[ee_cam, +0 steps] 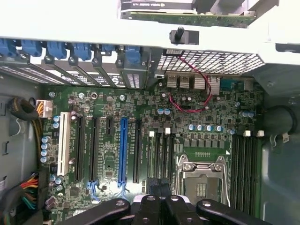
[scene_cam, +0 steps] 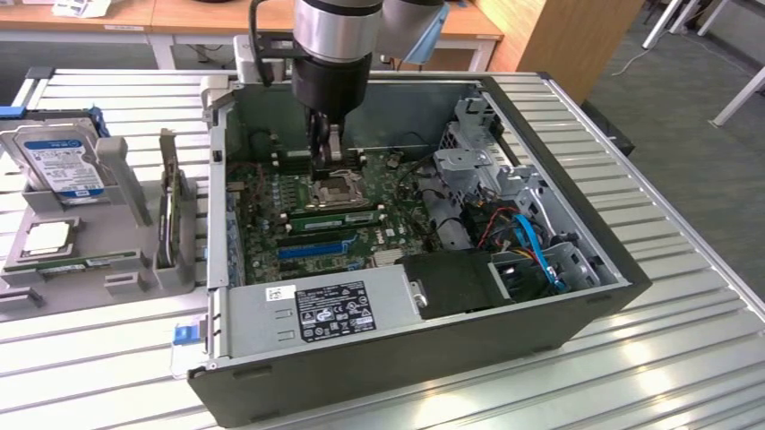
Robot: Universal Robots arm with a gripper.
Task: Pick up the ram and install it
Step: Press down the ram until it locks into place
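While hanging low inside the open computer case (scene_cam: 358, 367), hovers with the gripper (scene_cam: 325, 166) (ee_cam: 159, 187) over the motherboard (scene_cam: 269, 193), at the far edge of the processor socket (scene_cam: 339, 185) in the exterior view. Holds fingers (ee_cam: 152, 191) pressed together, nothing seen between. Finds the ram (scene_cam: 335, 216) lying along 1 slot just in front of that socket, apart from the gripper; cannot tell whether fully seated.

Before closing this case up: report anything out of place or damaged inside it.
Nothing looks damaged or askew. The processor socket stands empty; a silver chip lies outside on the grey holder.
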